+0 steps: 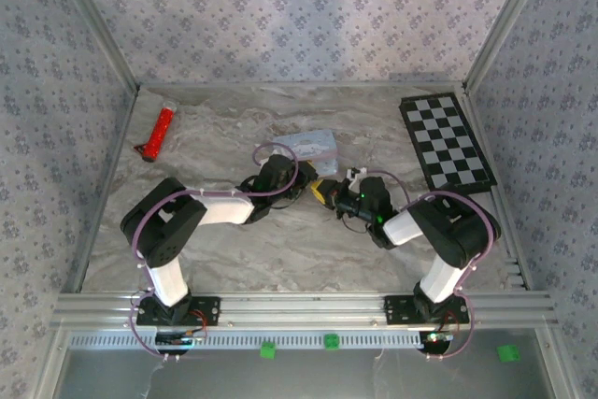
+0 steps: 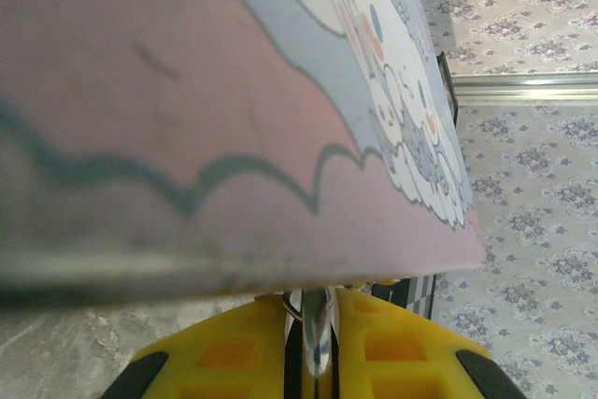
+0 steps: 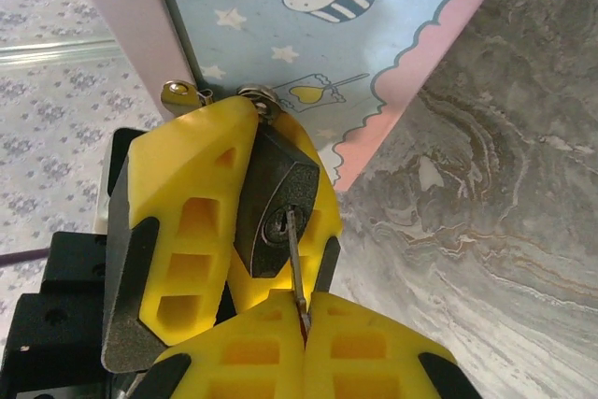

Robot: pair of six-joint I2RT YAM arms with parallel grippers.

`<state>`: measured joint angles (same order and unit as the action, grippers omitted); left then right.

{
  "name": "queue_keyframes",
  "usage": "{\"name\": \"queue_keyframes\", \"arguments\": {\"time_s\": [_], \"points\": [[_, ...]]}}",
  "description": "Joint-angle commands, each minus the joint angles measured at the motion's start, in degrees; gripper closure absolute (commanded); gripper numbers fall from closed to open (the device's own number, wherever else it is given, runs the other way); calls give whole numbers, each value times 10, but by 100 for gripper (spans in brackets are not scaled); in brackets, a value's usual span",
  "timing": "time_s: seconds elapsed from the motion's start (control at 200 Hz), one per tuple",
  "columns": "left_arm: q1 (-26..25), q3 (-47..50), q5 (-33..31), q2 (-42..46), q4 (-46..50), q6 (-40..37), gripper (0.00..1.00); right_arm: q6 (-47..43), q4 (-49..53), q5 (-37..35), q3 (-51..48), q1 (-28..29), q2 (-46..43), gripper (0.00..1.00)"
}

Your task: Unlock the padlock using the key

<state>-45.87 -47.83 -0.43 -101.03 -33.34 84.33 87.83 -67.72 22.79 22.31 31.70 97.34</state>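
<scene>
Starting far to the left of the pastel cartoon tin (image 1: 313, 145), a red stick (image 1: 159, 133) lies on the marbled bench (image 1: 280, 249), well apart from everything else. Just on the near side of the tin, the left tool (image 1: 301, 184) reaches in from the left; its yellow fingers (image 3: 187, 231) are squeezed in on both sides of the small black padlock (image 3: 271, 203), holding it tight against the tin's edge with the keyhole facing away from the tin. In the left wrist view the tin's pink and blue side sits just beyond those fingers, with a sliver of metal pinched between them. The right tool (image 3: 301, 310) meets it from the right, clamped fully on the key (image 3: 292, 249); the thin blade sticks out between its fingertips with the tip at the padlock's keyhole, though how deep it sits cannot be told. The two tools are almost touching. Well to the right of the tin, a black-and-white checkerboard (image 1: 447, 142) lies flat on the bench.
</scene>
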Motion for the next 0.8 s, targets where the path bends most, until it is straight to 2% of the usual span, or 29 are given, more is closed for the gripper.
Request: {"name": "queue_keyframes", "arguments": {"time_s": [0.0, 0.465, 0.795], "points": [[-51, -24, 142, 32, -54, 9, 95, -4, -53, -11, 8, -47, 18, 100], [-52, -23, 135, 31, -47, 4, 95, -8, -58, -7, -22, -89, 21, 100], [-49, -16, 129, 30, -41, 0, 95, -24, -25, -5, -35, -105, -5, 100]]}}
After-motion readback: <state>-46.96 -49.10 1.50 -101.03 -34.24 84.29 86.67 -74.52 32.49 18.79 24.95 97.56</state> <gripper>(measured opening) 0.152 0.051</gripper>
